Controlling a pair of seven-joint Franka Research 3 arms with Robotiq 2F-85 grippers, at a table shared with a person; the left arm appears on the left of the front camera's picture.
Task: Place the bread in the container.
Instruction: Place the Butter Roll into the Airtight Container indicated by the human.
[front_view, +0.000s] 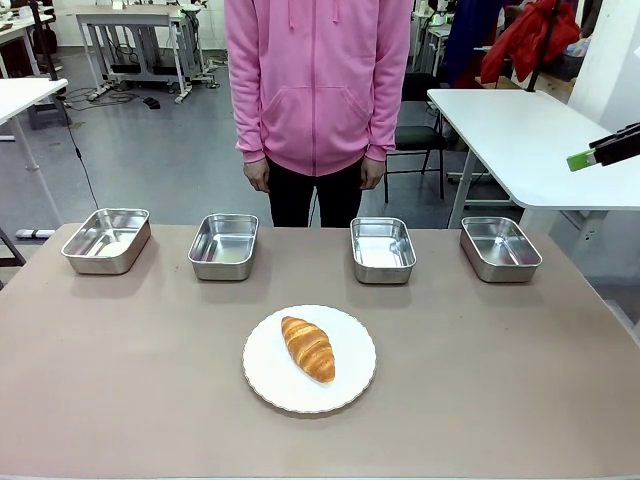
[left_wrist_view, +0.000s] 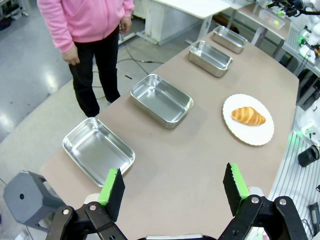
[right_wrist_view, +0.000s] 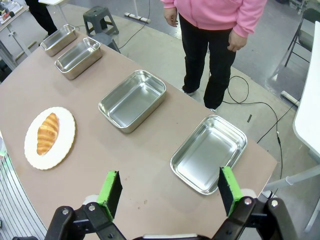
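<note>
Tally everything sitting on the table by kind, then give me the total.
Steel pans: 4
White plate: 1
Croissant: 1
Total: 6

text: none can be read | labels: none | brands: none | numbers: none | signs: none
</note>
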